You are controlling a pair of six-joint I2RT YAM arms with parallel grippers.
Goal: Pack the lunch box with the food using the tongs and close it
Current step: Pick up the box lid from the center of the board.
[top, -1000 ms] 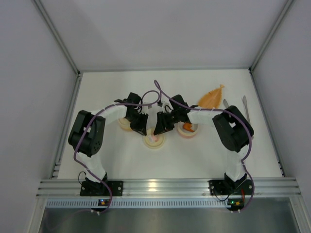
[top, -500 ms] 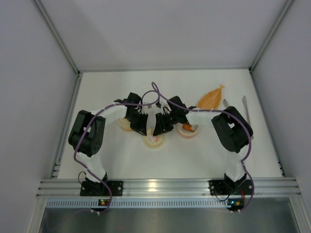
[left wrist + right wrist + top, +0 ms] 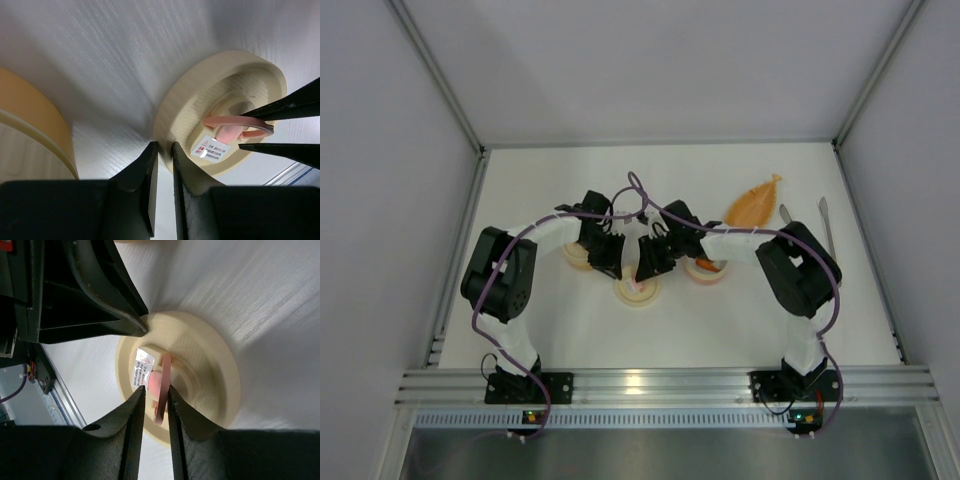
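A cream lid of the lunch box lies on the table between both arms. My left gripper is shut on the lid's rim. My right gripper is closing on the lid's upright pink ring handle, one finger on each side; its black fingers reach in from the right of the left wrist view. The yellow-orange tub stands left of the lid, partly under the left arm. The pink tub, right of the lid, holds an orange food piece. The tongs lie at the far right.
An orange leaf-shaped dish lies behind the pink tub. A second thin metal piece lies beside the tongs. A white sticker sits on the lid next to the handle. Grey walls close in the table on three sides.
My right gripper has shifted slightly left over the lid and its fingers have narrowed onto the pink handle. The left arm and the lid have stayed put.
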